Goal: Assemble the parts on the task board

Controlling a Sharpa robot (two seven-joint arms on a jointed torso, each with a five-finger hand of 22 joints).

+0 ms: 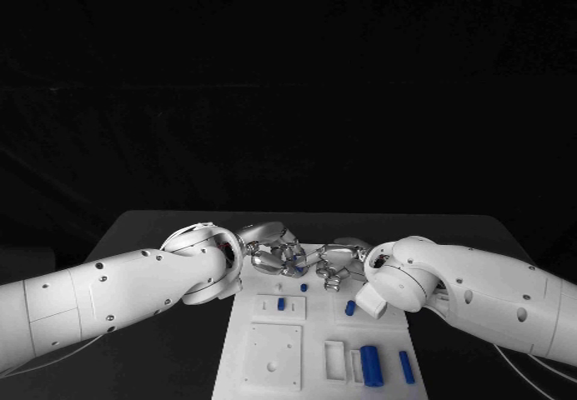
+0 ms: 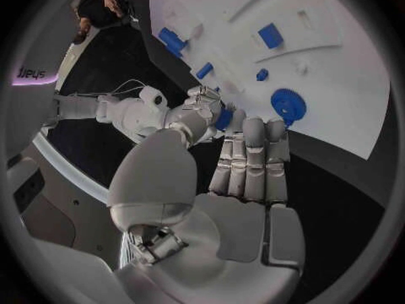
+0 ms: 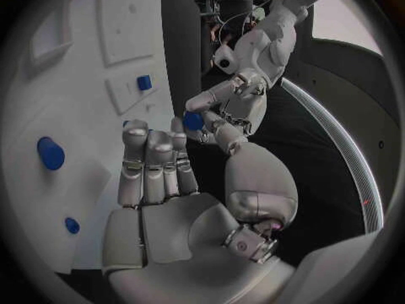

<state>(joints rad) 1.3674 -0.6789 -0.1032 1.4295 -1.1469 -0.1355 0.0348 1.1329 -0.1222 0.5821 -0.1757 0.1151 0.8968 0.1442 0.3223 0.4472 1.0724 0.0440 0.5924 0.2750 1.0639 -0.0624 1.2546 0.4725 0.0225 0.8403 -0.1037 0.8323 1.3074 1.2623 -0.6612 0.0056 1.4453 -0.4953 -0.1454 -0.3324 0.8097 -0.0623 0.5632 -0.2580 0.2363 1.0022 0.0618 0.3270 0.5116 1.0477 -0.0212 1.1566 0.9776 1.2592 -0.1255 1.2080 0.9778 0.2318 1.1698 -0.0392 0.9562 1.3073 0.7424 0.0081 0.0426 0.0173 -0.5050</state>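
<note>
The white task board (image 1: 274, 354) lies flat on the tabletop. Two long blue cylinders (image 1: 372, 365) lie side by side near its right edge; small blue pegs (image 1: 282, 304) stand farther up it, and a blue gear (image 2: 289, 104) sits near its far end.

You see both hands, left (image 1: 267, 247) & right (image 1: 339, 265), in polished silver metal, glossy w/ highlights. Arm shells (image 1: 120, 287): smooth white plastic, semi-gloss. Task board (image 1: 274, 350): matt white plastic, flat finish. Parts, e.g. the blue cylinder (image 1: 370, 365): smooth plastic, slight sheen. Desk (image 1: 157, 229): matt black, no glare.
</note>
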